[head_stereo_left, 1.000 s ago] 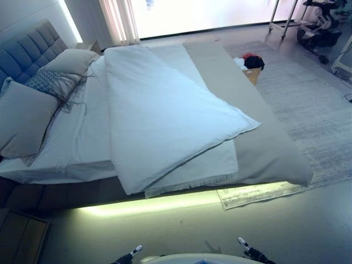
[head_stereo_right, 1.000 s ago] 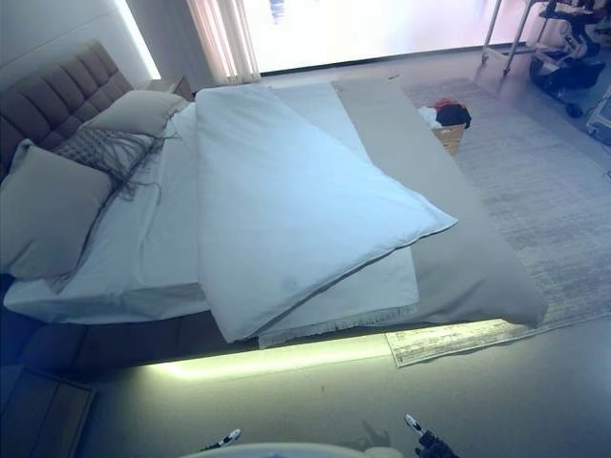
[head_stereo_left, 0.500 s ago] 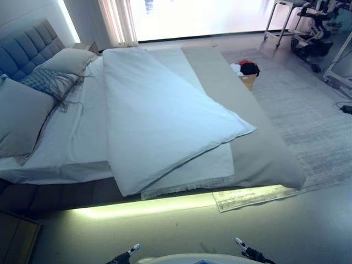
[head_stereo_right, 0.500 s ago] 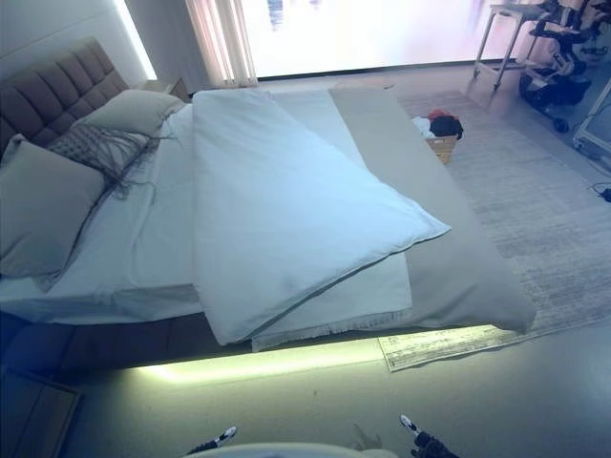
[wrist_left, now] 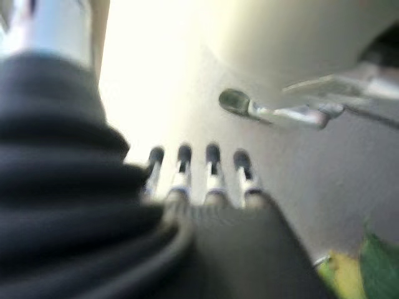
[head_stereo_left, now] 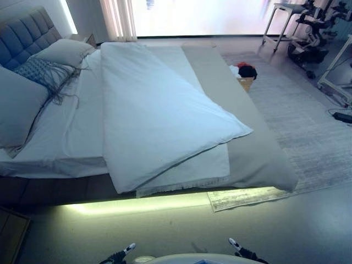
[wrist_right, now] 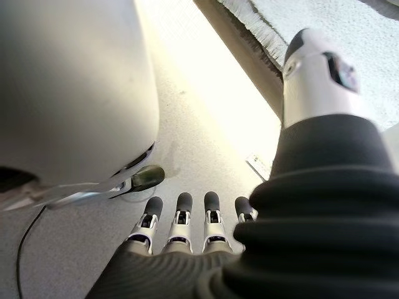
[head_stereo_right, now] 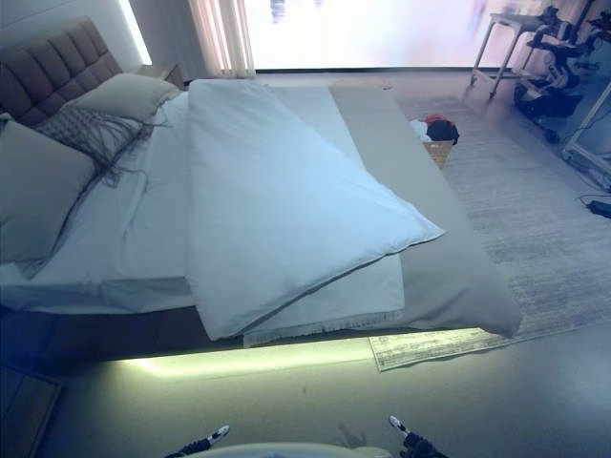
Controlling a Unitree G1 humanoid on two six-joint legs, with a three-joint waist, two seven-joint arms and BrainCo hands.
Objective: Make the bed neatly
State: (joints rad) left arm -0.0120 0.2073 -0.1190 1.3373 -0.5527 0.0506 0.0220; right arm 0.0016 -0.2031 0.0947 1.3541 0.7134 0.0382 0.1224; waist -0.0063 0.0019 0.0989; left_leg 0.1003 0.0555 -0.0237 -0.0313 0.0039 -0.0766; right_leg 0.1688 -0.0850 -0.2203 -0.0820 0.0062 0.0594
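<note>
Bedding lies well ahead of both my hands, across a strip of floor. My left hand (wrist_left: 206, 180) hangs low by my side, its fingers (wrist_left: 182, 171) straight and loose in a row, holding nothing. My right hand (wrist_right: 187, 237) hangs the same way on the other side, fingers (wrist_right: 211, 218) relaxed and empty, with the frayed edge of the throw showing beyond its thumb.

The bed (head_stereo_left: 49, 190) stands well beyond my fingertips, its base glowing with a yellow-green light strip (head_stereo_left: 137, 202) along the near side. A white duvet (head_stereo_left: 154, 115) lies askew on it, folded back on itself: one corner points away toward my right, and its near edge hangs over the side of the mattress ahead of my left hand. Under it a pale throw with a fringed edge (head_stereo_left: 184, 181) sticks out, and under that a grey bedspread (head_stereo_left: 258, 159) covers the part of the bed ahead of my right hand, drooping off the corner. Farther off to my left the white sheet (head_stereo_left: 66, 132) lies rumpled and bare.

Pillows sit far to my left against the padded headboard (head_stereo_left: 25, 36): a large grey pillow (head_stereo_left: 19, 107) nearest, a tasselled cushion (head_stereo_left: 41, 74) leaning behind it, and another pale pillow (head_stereo_left: 66, 50) beyond.

On the far side of the bed, off to my right, a basket of clothes (head_stereo_left: 243, 76) stands on a grey rug (head_stereo_left: 308, 126), touching the bedspread's edge or just beside it; I cannot tell which.
</note>
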